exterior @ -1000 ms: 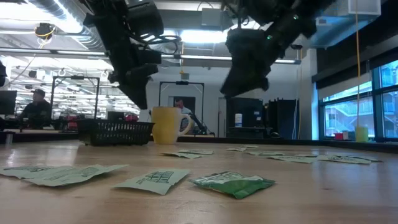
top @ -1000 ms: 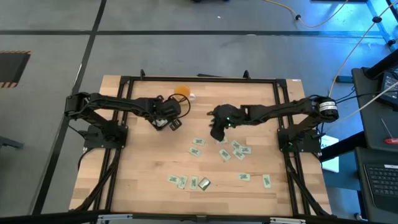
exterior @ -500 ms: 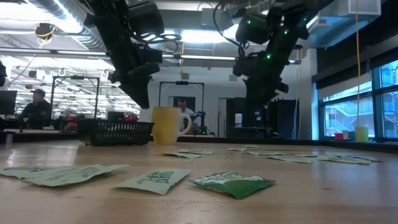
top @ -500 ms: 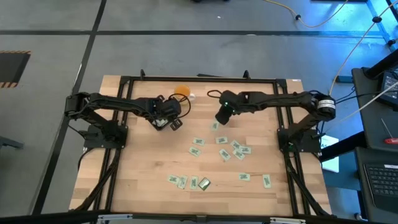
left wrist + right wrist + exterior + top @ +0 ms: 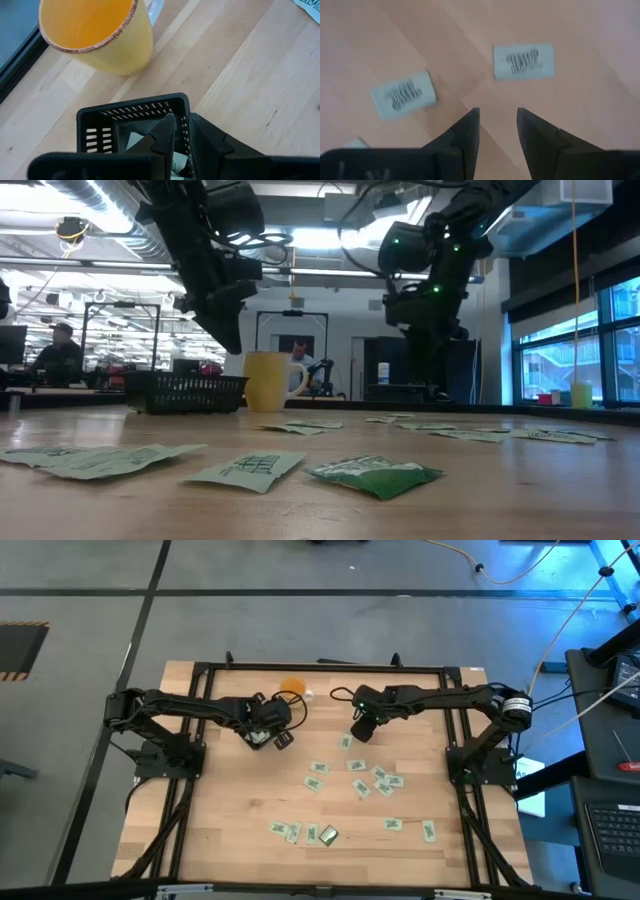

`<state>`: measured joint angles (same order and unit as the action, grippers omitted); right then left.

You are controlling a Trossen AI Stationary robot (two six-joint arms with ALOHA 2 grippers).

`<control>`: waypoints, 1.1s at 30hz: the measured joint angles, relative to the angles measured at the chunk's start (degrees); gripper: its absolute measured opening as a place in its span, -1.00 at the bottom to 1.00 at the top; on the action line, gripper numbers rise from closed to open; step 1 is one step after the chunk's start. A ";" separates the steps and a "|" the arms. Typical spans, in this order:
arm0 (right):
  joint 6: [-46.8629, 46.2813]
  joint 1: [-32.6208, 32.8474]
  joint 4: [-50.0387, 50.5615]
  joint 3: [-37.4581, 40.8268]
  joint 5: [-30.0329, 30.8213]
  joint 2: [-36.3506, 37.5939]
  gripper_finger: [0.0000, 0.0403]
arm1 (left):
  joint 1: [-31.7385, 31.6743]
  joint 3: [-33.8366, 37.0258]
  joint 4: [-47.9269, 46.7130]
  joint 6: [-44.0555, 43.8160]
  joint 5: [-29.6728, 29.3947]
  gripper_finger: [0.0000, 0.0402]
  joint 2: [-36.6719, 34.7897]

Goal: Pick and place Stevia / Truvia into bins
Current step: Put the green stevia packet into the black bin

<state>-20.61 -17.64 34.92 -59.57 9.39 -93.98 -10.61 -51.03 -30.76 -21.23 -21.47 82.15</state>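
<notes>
Right gripper (image 5: 360,733) hangs above the counter (image 5: 230,830) with its fingers (image 5: 465,131) apart and nothing between them, two sachets below on the wood — one (image 5: 524,61) dead ahead, another (image 5: 403,93) off to the side. In the high view it sits toward one o'clock from the counter's middle, just right of the sachet (image 5: 346,742) at the top of the scatter.

These Stevia sachets (image 5: 378,778) look featherlight, thin and floppy — flat paper lying flush on the wood, so there's no edge standing up to grab. Best bet, I'd judge, is to come straight down, pinch across the short width near the middle, and let the paper buckle up between the fingers. Too light a pinch and it slides away.

Left gripper (image 5: 272,733) is over at eleven o'clock, poised above the black tray (image 5: 131,114), fingers (image 5: 162,137) narrowly parted; a pale sachet (image 5: 137,141) shows inside, and whether it's gripped or already lying in there I can't tell. The orange cup (image 5: 97,31) stands just beside the tray.

Room? Plenty — bare wood between scatter and tray, a further row of sachets (image 5: 300,833) down at six o'clock, well clear of the counter's edges. The crowding is at the tray, with the left arm and cup right there.
</notes>
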 joint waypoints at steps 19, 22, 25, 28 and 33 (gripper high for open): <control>0.10 -4.38 -10.10 -0.05 -0.29 -12.20 -0.34 | 0.01 0.00 0.34 1.03 -0.11 -0.73 0.00; 0.10 -4.73 -10.21 -0.07 -0.61 -12.30 -0.34 | 0.00 0.00 0.41 1.03 -0.11 -0.74 0.00; 0.14 -4.71 -10.23 0.00 -0.56 -11.81 -0.34 | 0.00 0.00 0.48 1.03 -0.12 -0.74 0.00; 0.15 -4.77 -11.25 0.06 -0.39 -10.95 -0.34 | 0.00 0.00 0.59 1.05 -0.13 -0.72 0.02; 0.16 -4.77 -12.10 0.04 -0.33 -10.48 -0.34 | 0.00 0.00 0.61 1.05 -1.03 -0.73 0.00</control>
<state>-20.45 -22.41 22.82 -59.53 9.06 -104.47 -10.61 -51.03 -30.15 -20.18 -22.50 82.15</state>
